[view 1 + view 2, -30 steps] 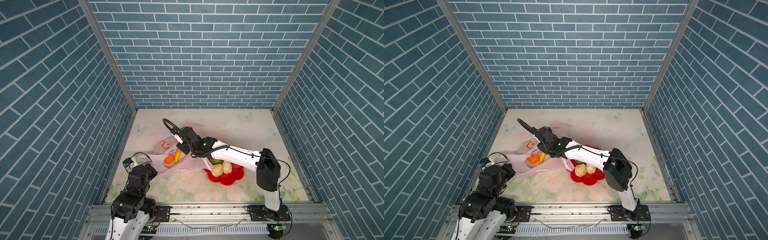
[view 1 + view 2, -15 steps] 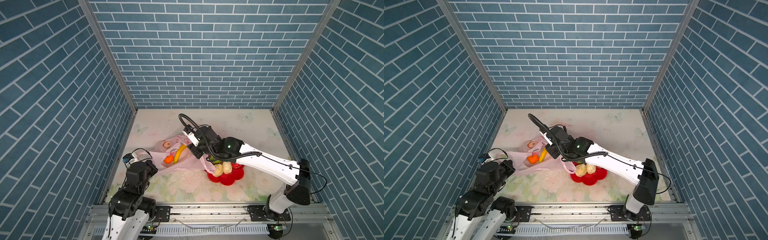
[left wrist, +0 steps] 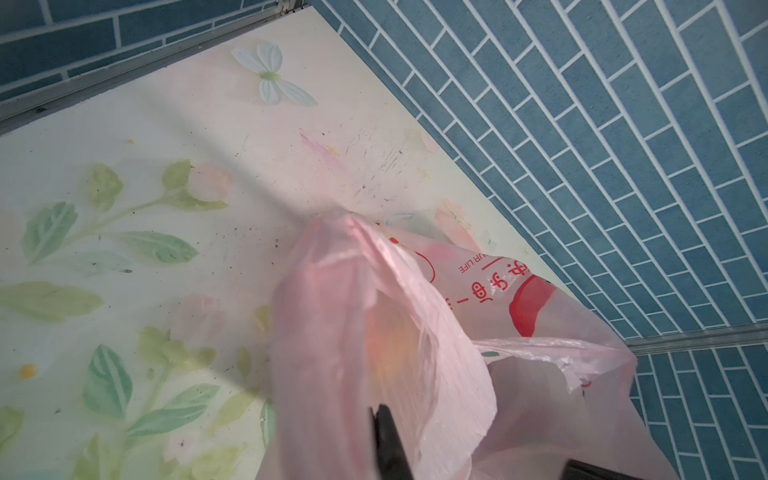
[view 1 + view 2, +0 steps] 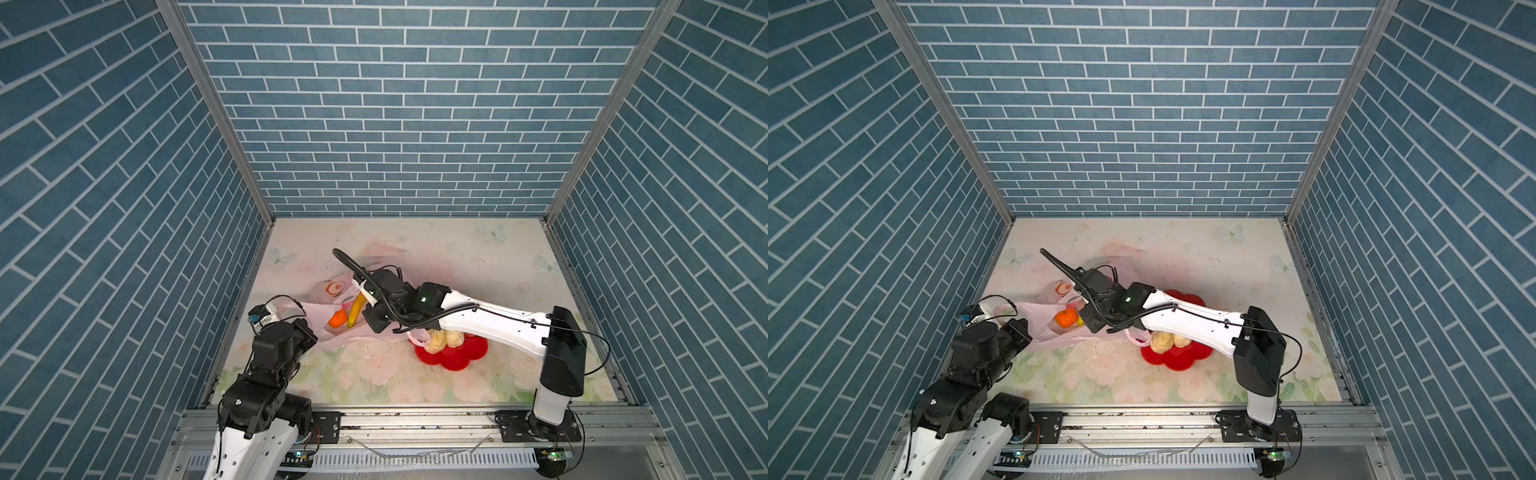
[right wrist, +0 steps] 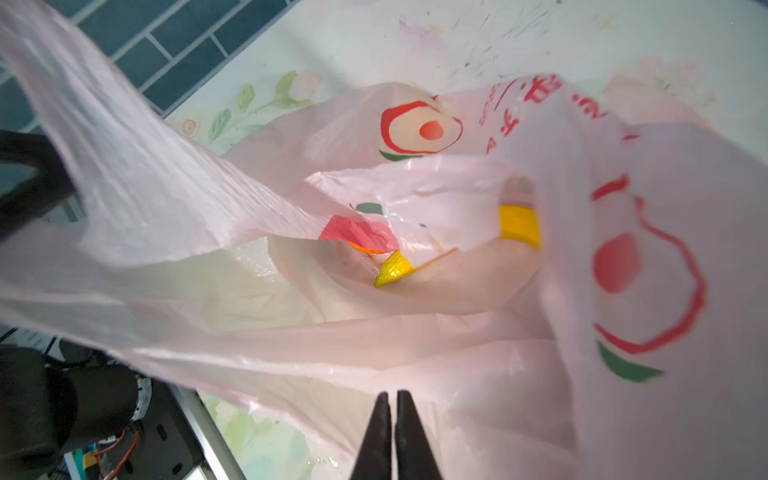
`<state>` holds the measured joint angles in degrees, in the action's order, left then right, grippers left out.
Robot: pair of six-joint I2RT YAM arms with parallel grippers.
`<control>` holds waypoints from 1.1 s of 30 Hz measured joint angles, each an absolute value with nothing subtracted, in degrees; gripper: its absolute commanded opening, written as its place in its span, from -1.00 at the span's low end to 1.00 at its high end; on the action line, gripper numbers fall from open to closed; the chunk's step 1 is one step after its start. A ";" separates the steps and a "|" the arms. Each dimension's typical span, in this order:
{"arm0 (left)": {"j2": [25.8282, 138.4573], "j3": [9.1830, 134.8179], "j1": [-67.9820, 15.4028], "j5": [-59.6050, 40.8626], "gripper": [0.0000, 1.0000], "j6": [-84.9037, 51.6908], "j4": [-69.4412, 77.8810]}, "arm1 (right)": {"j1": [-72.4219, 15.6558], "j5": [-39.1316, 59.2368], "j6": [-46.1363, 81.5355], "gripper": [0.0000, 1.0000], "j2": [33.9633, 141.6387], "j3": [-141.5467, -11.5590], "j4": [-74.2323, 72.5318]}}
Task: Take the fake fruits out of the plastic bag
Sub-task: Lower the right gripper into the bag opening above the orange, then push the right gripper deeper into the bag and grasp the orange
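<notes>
The pale-pink plastic bag (image 4: pixel 320 309) (image 4: pixel 1034 316) lies at the left of the floral table, mouth held apart. Inside it show an orange fruit (image 4: pixel 338 318) (image 4: pixel 1065 319) and a yellow banana (image 4: pixel 356 309). The right wrist view looks into the bag (image 5: pixel 166 199) at the banana (image 5: pixel 519 226) and a sliver of the orange fruit (image 5: pixel 392 270). My right gripper (image 5: pixel 392 395) (image 4: pixel 372 322) is nearly shut and empty above the bag. My left gripper (image 3: pixel 382 411) (image 4: pixel 309 333) is shut on the bag's (image 3: pixel 332 316) left end, with film draped over it. Two cream bumpy fruits (image 4: pixel 442 340) (image 4: pixel 1160 341) sit in the red bowl.
The red flower-shaped bowl (image 4: pixel 453 359) (image 4: pixel 1177 357) stands just right of the bag, partly under my right forearm. A bag handle loop (image 4: pixel 417 337) hangs against its rim. Blue brick walls close three sides, with the left wall close to the bag.
My right gripper drew back toward the bowl, then swung back over the bag with its jaws closing. The left gripper kept its hold.
</notes>
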<state>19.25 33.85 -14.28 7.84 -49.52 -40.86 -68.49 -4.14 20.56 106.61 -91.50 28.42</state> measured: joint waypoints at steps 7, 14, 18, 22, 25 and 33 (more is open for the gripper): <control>19.44 34.61 -14.28 6.96 -0.88 -49.58 -40.16 | -68.64 -3.84 23.81 -0.90 111.92 -92.12 24.60; 21.17 35.75 -14.28 6.52 -0.88 -49.76 -38.72 | -68.64 -3.36 22.15 -0.93 112.90 -91.18 20.49; 22.92 36.51 -14.28 6.55 -0.88 -49.95 -38.65 | -68.64 -2.48 19.70 -0.95 112.88 -88.31 19.31; 23.38 36.97 -14.28 6.81 -0.88 -50.19 -38.50 | -68.64 -1.43 17.43 -0.98 112.88 -85.97 19.42; 23.53 37.82 -14.28 7.05 -0.88 -50.28 -38.46 | -68.64 -1.10 16.12 -0.99 112.88 -85.27 19.55; 23.49 38.65 -14.28 7.42 -0.88 -50.63 -38.24 | -68.62 -0.62 14.44 -1.00 113.16 -85.14 20.78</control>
<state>23.49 38.65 -14.28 7.42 -50.63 -38.24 -68.62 -0.62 14.44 113.16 -85.14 20.78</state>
